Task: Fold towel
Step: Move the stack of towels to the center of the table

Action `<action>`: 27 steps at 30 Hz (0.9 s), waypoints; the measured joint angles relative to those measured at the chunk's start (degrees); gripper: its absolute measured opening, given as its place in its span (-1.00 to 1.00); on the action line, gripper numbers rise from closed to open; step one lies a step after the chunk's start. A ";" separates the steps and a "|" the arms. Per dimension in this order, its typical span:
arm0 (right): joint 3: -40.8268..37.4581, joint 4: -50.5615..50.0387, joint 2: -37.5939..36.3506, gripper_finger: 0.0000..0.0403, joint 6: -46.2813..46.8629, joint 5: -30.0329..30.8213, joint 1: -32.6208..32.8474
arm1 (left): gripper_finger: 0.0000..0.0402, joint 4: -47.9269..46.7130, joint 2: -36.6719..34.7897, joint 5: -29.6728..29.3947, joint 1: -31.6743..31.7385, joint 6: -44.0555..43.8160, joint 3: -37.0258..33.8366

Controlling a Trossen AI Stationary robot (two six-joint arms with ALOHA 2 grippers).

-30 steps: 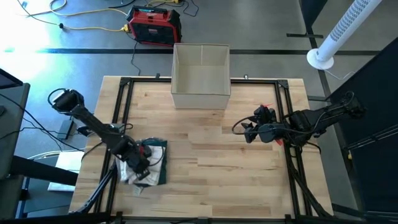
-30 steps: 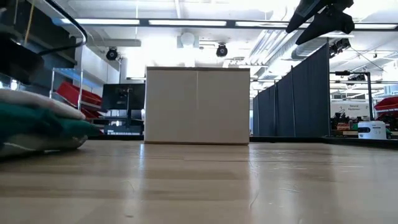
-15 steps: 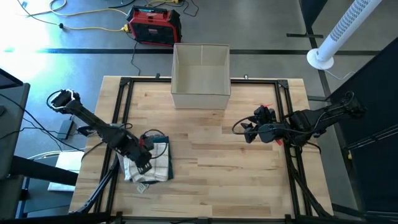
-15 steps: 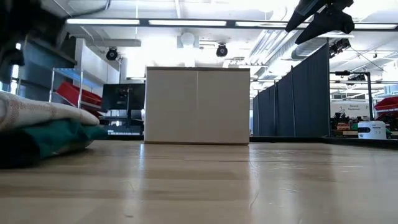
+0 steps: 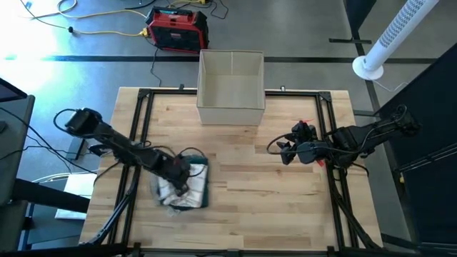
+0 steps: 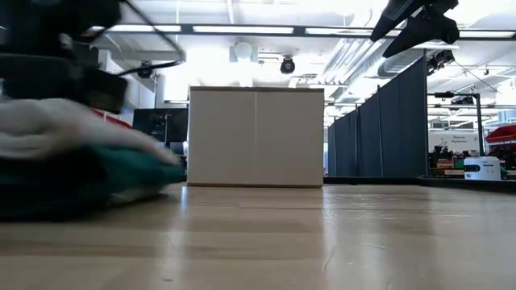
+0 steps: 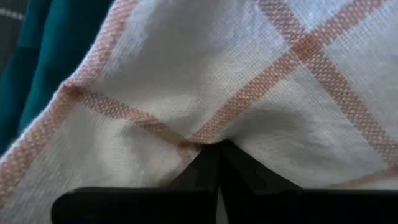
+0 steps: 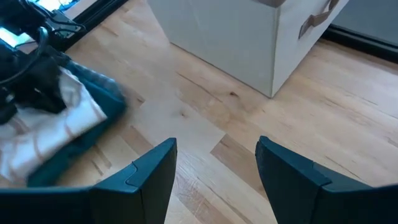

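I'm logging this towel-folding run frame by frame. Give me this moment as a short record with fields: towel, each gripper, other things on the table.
towel: white cloth with orange stripes bunched on top of a teal cloth, on the table's left part
left gripper: down on the white cloth, fingers shut on its fabric in the left wrist view
right gripper: hanging above the table's right part, open, holding nothing
box: beige box at the table's far edge, open at the top
table: wooden top with a black frame

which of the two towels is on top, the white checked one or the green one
The white towel with orange stripes is on top, pinched by the left gripper. The green towel lies underneath it, showing only along the edges.
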 joint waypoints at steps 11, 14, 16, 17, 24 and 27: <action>0.00 0.28 -0.01 0.01 1.11 0.73 -0.02 | -1.00 11.27 8.29 -2.22 10.43 17.05 13.22; 0.01 4.22 0.31 0.01 -1.75 -3.72 -0.48 | -1.00 1.82 6.33 -1.91 9.73 19.34 18.78; 0.02 6.84 0.52 0.01 -3.65 -6.69 -0.78 | -1.00 -4.70 4.93 -1.77 9.12 20.72 22.47; 0.02 8.16 0.62 0.01 -4.60 -8.18 -0.94 | -1.00 -7.97 4.23 -1.70 8.81 21.41 24.32; 0.02 25.60 10.49 -0.07 -22.69 -21.99 -4.29 | -1.00 -14.37 2.74 -1.72 -0.01 19.74 24.12; -1.65 35.30 18.83 -0.33 -28.01 -30.10 -5.88 | -1.00 -6.73 3.23 -3.14 -3.08 18.06 19.82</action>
